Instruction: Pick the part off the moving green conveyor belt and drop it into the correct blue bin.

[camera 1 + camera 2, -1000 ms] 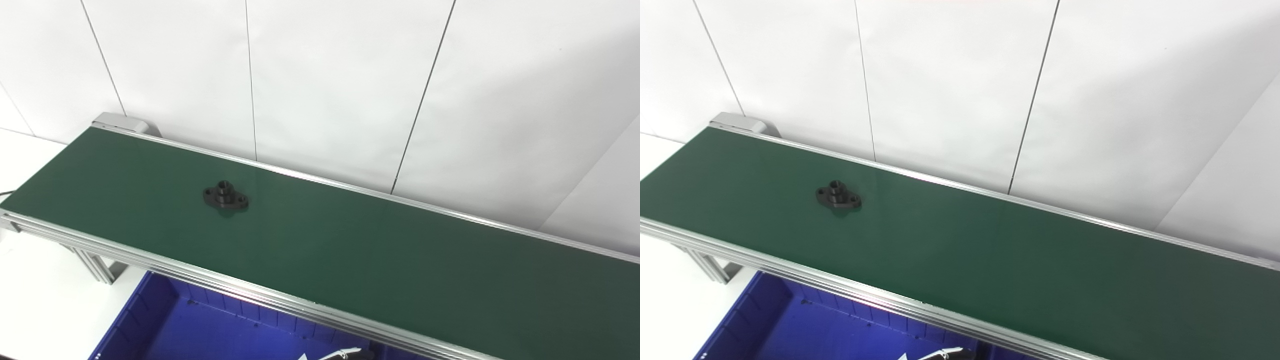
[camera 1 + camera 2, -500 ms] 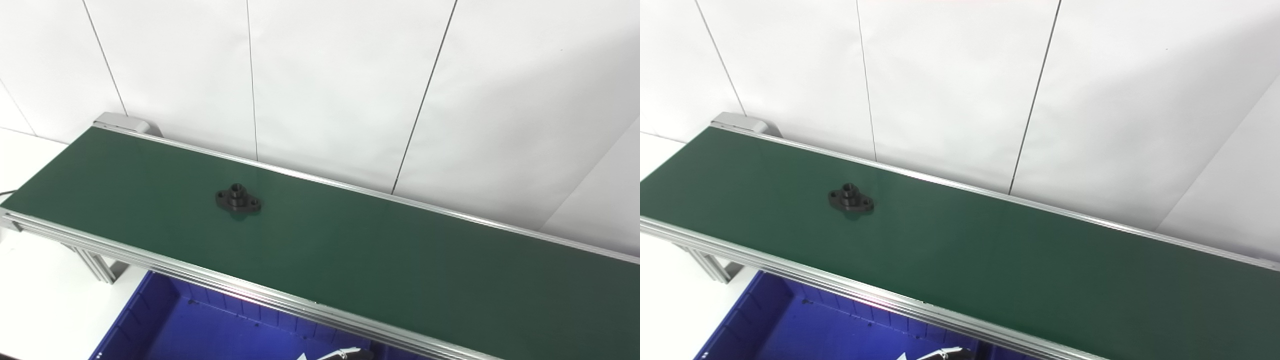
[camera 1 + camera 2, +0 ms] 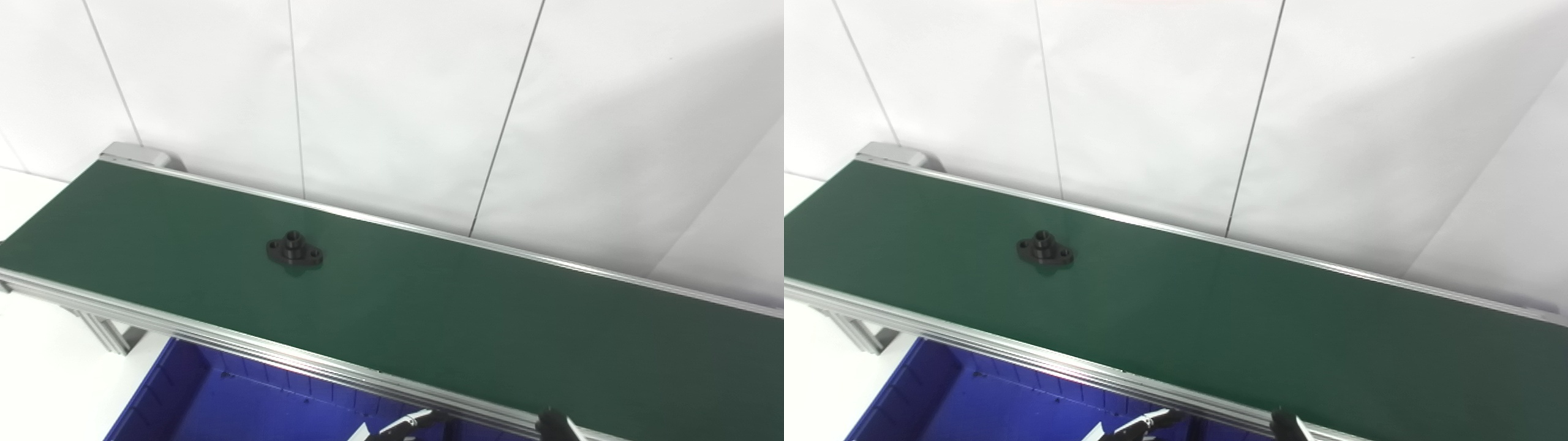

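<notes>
A small black flanged part [image 3: 294,250] with a raised hub and two bolt holes lies flat on the green conveyor belt [image 3: 465,312], left of the belt's middle. At the picture's bottom edge only the fingers of my left hand and a fingertip of my right hand [image 3: 484,427] show. One thin finger [image 3: 409,424] pokes up over the blue bin, and a dark fingertip [image 3: 553,424] sits at the belt's near rail. The hands are wide apart with nothing between them, far right of and nearer than the part. My left hand's fingers are over the blue bin.
A blue bin [image 3: 184,398] with a ribbed inner wall sits below the belt's near aluminium rail [image 3: 257,349] at the lower left. A white panelled wall [image 3: 398,110] runs directly behind the belt. The belt's left end roller housing [image 3: 131,153] is at upper left.
The part has ridden the belt to the right. A fingertip of my right hand has risen into view at the bottom edge. The camera has shifted a little, so the whole picture has moved.
</notes>
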Controlling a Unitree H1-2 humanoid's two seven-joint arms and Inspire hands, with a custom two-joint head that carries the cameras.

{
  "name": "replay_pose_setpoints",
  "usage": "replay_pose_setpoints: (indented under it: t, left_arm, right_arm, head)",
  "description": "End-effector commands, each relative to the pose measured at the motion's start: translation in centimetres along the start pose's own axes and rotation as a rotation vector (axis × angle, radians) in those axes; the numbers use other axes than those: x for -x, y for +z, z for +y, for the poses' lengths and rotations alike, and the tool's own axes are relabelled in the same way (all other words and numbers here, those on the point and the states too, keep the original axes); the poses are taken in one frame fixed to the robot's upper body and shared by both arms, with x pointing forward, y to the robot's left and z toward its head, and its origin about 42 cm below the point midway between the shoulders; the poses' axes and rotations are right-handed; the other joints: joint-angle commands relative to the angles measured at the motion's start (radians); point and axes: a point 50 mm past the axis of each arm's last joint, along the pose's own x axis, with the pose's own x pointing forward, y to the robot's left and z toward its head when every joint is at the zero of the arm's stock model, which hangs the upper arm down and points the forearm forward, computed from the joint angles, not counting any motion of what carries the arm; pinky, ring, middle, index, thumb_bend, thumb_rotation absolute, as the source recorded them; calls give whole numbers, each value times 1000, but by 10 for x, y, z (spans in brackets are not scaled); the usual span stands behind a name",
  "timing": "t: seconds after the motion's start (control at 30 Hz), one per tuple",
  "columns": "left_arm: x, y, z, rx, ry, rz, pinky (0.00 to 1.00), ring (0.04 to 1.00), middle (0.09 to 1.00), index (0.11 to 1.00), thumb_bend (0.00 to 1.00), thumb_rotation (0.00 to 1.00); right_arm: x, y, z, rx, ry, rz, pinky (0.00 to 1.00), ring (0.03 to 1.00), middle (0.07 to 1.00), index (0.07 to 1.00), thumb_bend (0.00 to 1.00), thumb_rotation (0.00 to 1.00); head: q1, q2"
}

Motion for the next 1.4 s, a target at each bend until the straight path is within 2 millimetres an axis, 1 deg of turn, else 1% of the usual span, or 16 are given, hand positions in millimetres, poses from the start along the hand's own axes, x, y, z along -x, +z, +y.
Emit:
replay_pose_setpoints:
  t: [0.0, 0.03, 0.17, 0.23, 0.27, 0.33, 0.53, 0.7, 0.77, 0.83, 0.93, 0.97, 1.07, 1.2, 1.27, 1.37]
  left_arm:
    - [-5, 13, 4, -9, -1, -79, 821, 933, 937, 870, 965, 776]
    - [-5, 13, 4, -11, -2, -79, 820, 934, 938, 871, 965, 776]
    - [-6, 12, 6, -15, -13, -76, 836, 942, 940, 877, 962, 772]
    - [-6, 11, 7, -18, -16, -72, 846, 946, 941, 879, 969, 772]
    - [-6, 10, 8, -18, -17, -71, 856, 950, 943, 882, 976, 768]
    - [-6, 9, 8, -20, -20, -68, 863, 954, 946, 883, 981, 764]
    - [-8, 10, 8, -30, -23, -69, 877, 950, 937, 881, 972, 751]
    - [-9, 12, 6, -45, -36, -76, 890, 950, 934, 885, 976, 750]
    - [-10, 13, 5, -52, -39, -78, 883, 946, 932, 886, 975, 753]
    - [-11, 14, 4, -55, -42, -79, 886, 950, 934, 887, 982, 753]
    - [-12, 14, 4, -62, -45, -79, 880, 945, 931, 884, 983, 750]
    - [-13, 13, 4, -64, -45, -78, 877, 942, 929, 882, 982, 750]
    - [-13, 13, 5, -72, -46, -73, 872, 939, 926, 881, 985, 747]
    - [-13, 12, 6, -75, -46, -68, 865, 938, 925, 879, 984, 735]
    - [-13, 11, 6, -74, -48, -64, 869, 940, 925, 880, 987, 731]
    - [-14, 10, 5, -74, -50, -63, 872, 940, 924, 880, 988, 724]
  right_arm:
    - [-1, 20, -5, 32, -52, -99, 919, 915, 922, 929, 1000, 782]
    - [-3, 25, -6, 47, -70, -117, 913, 909, 916, 926, 1000, 777]
    - [-19, 41, -17, 130, -122, -195, 900, 904, 917, 927, 895, 718]
    - [-29, 48, -21, 178, -138, -232, 893, 916, 924, 928, 872, 698]
    - [-36, 51, -24, 210, -145, -252, 887, 909, 921, 924, 869, 677]
    - [-53, 56, -29, 279, -150, -289, 864, 892, 917, 924, 866, 676]
    - [-90, 68, -35, 390, -174, -345, 741, 859, 898, 878, 937, 713]
    - [-122, 82, -41, 489, -165, -397, 756, 869, 892, 874, 927, 729]
    - [-135, 86, -41, 516, -157, -403, 784, 876, 895, 880, 917, 716]
    - [-151, 90, -40, 530, -142, -396, 811, 874, 889, 879, 921, 713]
    - [-173, 96, -36, 551, -130, -403, 793, 859, 871, 866, 920, 709]
    - [-177, 97, -35, 561, -129, -405, 788, 855, 865, 862, 922, 719]
    - [-203, 100, -28, 616, -115, -393, 783, 851, 861, 862, 923, 704]
    - [-229, 102, -18, 675, -97, -360, 748, 843, 867, 870, 946, 713]
    - [-238, 103, -14, 694, -91, -342, 719, 832, 863, 868, 969, 732]
    - [-255, 106, -6, 741, -65, -315, 685, 816, 856, 868, 982, 712]
  head:
    - [-8, 3]
    - [-15, 4]
    - [-39, 8]
    - [-49, 7]
    - [-54, 7]
    - [-59, 6]
    - [-65, 10]
    - [-62, 20]
    - [-60, 19]
    - [-50, 20]
    - [-44, 20]
    - [-44, 20]
    - [-51, 20]
    - [-53, 20]
    - [-54, 20]
    - [-52, 21]
